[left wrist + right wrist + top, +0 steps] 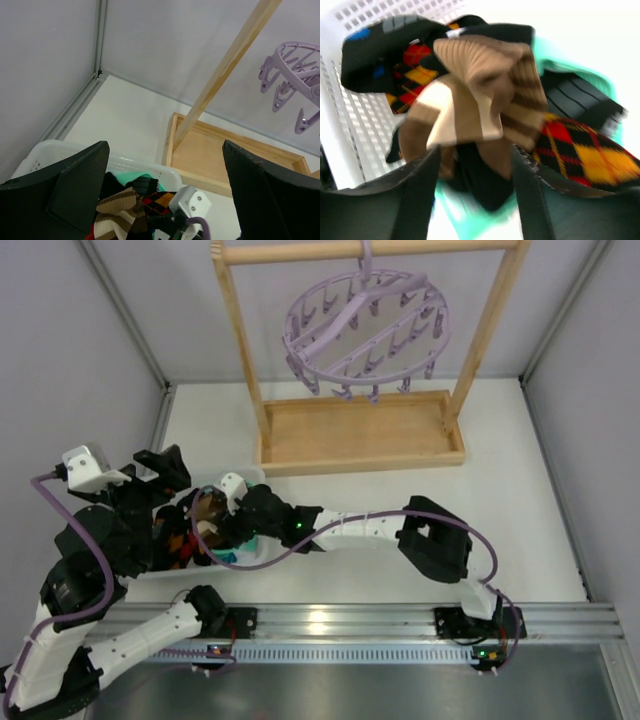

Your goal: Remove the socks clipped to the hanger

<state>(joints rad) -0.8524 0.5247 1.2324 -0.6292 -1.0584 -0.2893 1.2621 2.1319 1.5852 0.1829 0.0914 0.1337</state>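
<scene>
Nearest us, the left gripper (166,145) hangs spread wide over the white basket (42,152). Our right gripper (476,152) has its fingers parted just above the socks (485,90) heaped in that basket, with the brown-striped one uppermost and unpinched. Farther back, the lilac hanger (365,325) hangs from the wooden frame (355,430).

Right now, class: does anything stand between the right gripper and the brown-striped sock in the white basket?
Nothing visible does. The right gripper hangs, jaws apart, right over the brown-striped sock, which tops the pile in the white basket.
</scene>
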